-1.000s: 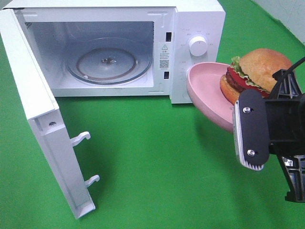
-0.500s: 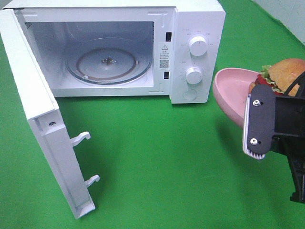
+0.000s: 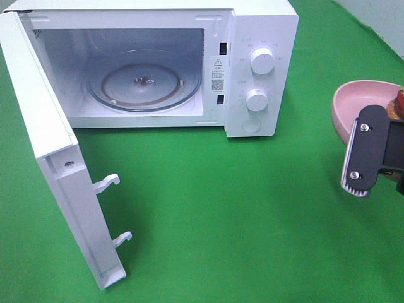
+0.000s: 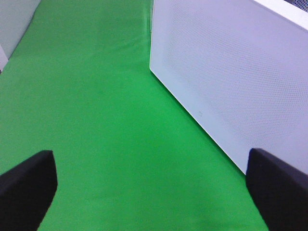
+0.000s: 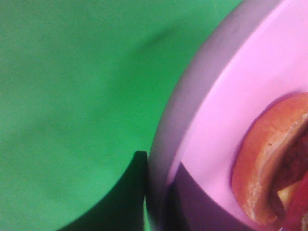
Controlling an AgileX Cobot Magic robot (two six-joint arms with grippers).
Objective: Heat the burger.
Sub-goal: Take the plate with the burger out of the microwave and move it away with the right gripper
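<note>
Right tool (image 3: pixel 372 151) clamps pink plate (image 3: pixel 351 104) rim, burger (image 5: pixel 269 173) aboard; left tool (image 4: pixel 154 192) spread wide.

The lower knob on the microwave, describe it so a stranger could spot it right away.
Find the white microwave with its door swung open. On the panel right of the cavity sit two round white knobs; the lower knob is the smaller, under the upper knob.

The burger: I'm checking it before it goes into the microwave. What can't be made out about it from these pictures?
- Exterior high: most of the burger is cut off by the right edge and hidden behind the right gripper.
- Right wrist: only part of the bun and filling shows, blurred.
- Plate: its far side is cut off.
- Left wrist: burger absent.
</note>
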